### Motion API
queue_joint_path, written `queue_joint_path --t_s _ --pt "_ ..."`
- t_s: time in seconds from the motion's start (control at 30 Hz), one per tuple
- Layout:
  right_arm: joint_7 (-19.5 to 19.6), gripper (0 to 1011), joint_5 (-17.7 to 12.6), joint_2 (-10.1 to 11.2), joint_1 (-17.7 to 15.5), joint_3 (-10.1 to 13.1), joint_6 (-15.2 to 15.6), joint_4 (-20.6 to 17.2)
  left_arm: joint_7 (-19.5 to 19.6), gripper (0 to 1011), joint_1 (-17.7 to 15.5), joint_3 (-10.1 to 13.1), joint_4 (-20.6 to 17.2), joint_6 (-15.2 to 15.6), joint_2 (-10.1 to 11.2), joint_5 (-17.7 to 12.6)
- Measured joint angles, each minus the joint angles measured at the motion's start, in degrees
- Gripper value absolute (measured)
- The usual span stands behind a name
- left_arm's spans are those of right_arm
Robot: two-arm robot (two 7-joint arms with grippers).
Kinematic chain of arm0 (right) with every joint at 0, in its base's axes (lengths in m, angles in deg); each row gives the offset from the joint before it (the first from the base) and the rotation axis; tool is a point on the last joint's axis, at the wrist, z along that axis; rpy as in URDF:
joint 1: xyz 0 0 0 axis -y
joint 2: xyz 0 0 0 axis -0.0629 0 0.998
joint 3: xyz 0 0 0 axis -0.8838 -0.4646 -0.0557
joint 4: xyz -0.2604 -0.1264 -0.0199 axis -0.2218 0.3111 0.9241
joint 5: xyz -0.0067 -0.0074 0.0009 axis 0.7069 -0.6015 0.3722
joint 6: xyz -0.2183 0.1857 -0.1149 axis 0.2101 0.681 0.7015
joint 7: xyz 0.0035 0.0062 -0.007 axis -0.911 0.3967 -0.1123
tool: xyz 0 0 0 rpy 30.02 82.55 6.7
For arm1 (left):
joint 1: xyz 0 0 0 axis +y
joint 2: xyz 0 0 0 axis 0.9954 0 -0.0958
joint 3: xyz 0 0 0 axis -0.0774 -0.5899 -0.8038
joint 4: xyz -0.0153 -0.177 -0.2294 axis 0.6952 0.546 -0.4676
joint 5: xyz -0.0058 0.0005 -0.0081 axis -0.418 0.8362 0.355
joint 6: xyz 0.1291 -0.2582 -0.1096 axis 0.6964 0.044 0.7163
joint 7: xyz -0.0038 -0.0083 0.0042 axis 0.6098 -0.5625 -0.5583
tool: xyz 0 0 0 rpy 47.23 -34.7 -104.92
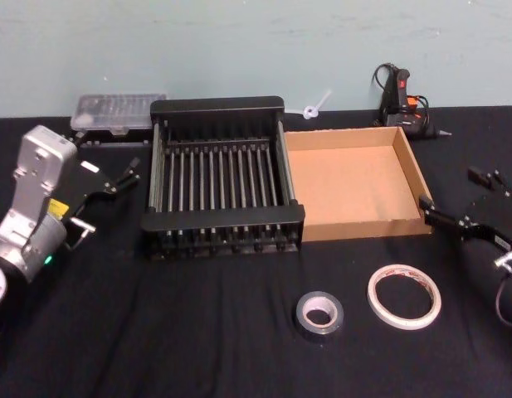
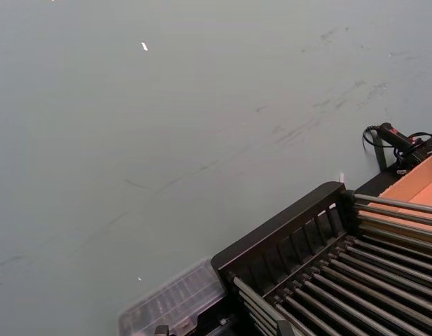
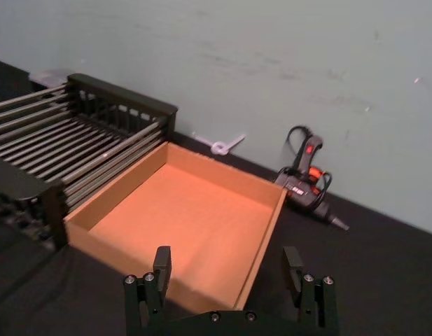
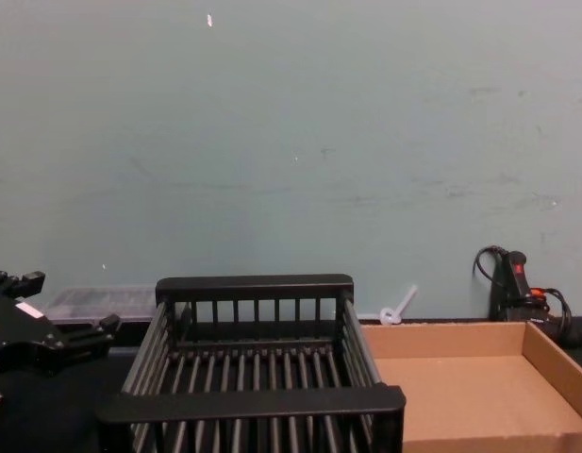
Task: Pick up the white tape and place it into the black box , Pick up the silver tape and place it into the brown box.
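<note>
The white tape (image 1: 404, 296) lies flat on the black tabletop at the front right. The smaller silver tape (image 1: 319, 313) rests just left of it. Behind them stand the black box (image 1: 218, 106), a slatted crate, and to its right the brown box (image 1: 365, 225), a shallow cardboard tray; nothing lies in either. My right gripper (image 1: 427, 209) hovers by the tray's front right corner, and in the right wrist view this gripper (image 3: 227, 262) is open and holds nothing. Left of the crate, my left gripper (image 1: 133, 172) is raised, open and holds nothing.
A clear plastic case (image 1: 119, 112) sits behind the crate's left corner. A black and orange glue gun (image 1: 401, 95) with its cord and a small white part (image 1: 314, 106) lie along the back wall. The small black pieces (image 1: 488, 177) at the far right are part of my right gripper.
</note>
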Motion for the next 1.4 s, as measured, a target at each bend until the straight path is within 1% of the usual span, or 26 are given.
queue_joint_path --t_s 0.07,0.17,0.23,0.4,0.43,0.5,0.53,0.73,0.83,0.9,1.1,1.4 --pt "-0.7 1002 -1.0 0.4 -1.3 0.8 1.5 -1.3 0.0 1001 0.0 0.0 0.0 0.0 0.0 0.0" --pt "-1.2 1002 -1.7 0.8 -2.5 1.4 3.0 -2.5 0.0 1002 0.0 0.0 0.0 0.0 0.0 0.0" --pt "-1.8 1002 -2.5 1.2 -4.0 2.0 4.9 -3.7 0.0 1001 0.0 0.0 0.0 0.0 0.0 0.0" --pt "-2.7 1002 -3.6 1.4 -5.4 2.4 7.9 -4.5 0.0 1001 0.0 0.0 0.0 0.0 0.0 0.0" --pt "-3.1 1002 -4.0 1.4 -5.8 2.5 9.1 -4.7 0.0 1001 0.0 0.0 0.0 0.0 0.0 0.0" --pt "-3.4 1003 -4.3 1.4 -6.0 2.5 10.2 -4.8 0.0 1001 0.0 0.0 0.0 0.0 0.0 0.0" --pt "-3.7 1002 -4.4 1.4 -6.1 2.5 11.3 -4.8 0.0 1001 0.0 0.0 0.0 0.0 0.0 0.0" --pt "-4.5 1002 -4.3 1.1 -6.0 2.1 14.4 -4.2 0.0 1001 0.0 0.0 0.0 0.0 0.0 0.0" --pt "-4.7 1002 -3.9 0.9 -5.9 1.9 15.2 -3.9 0.0 1001 0.0 0.0 0.0 0.0 0.0 0.0" --pt "-4.9 1002 -3.0 0.8 -5.6 1.5 16.1 -3.5 0.0 1001 0.0 0.0 0.0 0.0 0.0 0.0" --pt "-5.4 1002 -1.7 0.3 -5.1 1.0 16.8 -2.6 0.0 1001 0.0 0.0 0.0 0.0 0.0 0.0" --pt "-5.9 1002 -0.1 -1.1 -4.6 0.9 17.7 -1.3 0.0 1001 0.0 0.0 0.0 0.0 0.0 0.0"
